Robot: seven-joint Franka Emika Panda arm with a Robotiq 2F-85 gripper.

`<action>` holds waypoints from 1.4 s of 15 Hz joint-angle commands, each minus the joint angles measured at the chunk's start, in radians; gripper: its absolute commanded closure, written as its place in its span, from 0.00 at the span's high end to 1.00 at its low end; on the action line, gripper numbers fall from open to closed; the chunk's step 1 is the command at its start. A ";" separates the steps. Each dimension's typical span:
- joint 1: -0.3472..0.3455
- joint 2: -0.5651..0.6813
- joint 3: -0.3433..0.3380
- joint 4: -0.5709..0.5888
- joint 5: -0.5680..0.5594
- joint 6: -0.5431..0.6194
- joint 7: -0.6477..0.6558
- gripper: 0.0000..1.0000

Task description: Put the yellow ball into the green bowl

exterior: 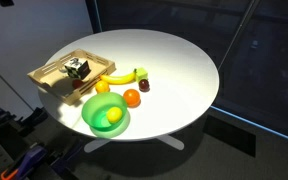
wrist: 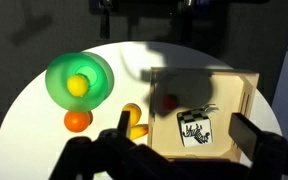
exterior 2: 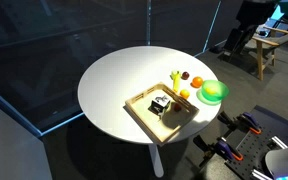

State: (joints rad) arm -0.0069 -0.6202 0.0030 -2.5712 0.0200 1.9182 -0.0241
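Note:
The yellow ball (exterior: 102, 87) lies on the white table between the wooden tray and the green bowl (exterior: 90, 122). It also shows in the other exterior view (exterior 2: 184, 94) and in the wrist view (wrist: 132, 110), partly behind my left finger. The green bowl (exterior 2: 218, 98) (wrist: 54, 70) holds a paler lemon-yellow round fruit (wrist: 77, 86). My gripper (wrist: 187, 135) is open and empty, high above the tray, with its fingers either side of a checkered cube. The gripper shows in the second exterior view.
A wooden tray (exterior: 54, 75) (wrist: 234, 85) holds a checkered cube (wrist: 194, 130). An orange ball (exterior: 132, 97) (wrist: 77, 120), a banana (exterior: 119, 77) and a small dark red thing (exterior: 142, 86) lie near the bowl. The bowl sits close to the table's edge (exterior: 144, 130).

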 commanded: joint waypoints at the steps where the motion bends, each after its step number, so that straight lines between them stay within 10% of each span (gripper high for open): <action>1: 0.004 0.000 -0.004 0.002 -0.002 -0.002 0.002 1.00; 21: -0.003 0.043 0.001 0.033 -0.005 0.036 0.021 1.00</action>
State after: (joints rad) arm -0.0069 -0.6149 0.0030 -2.5703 0.0200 1.9306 -0.0241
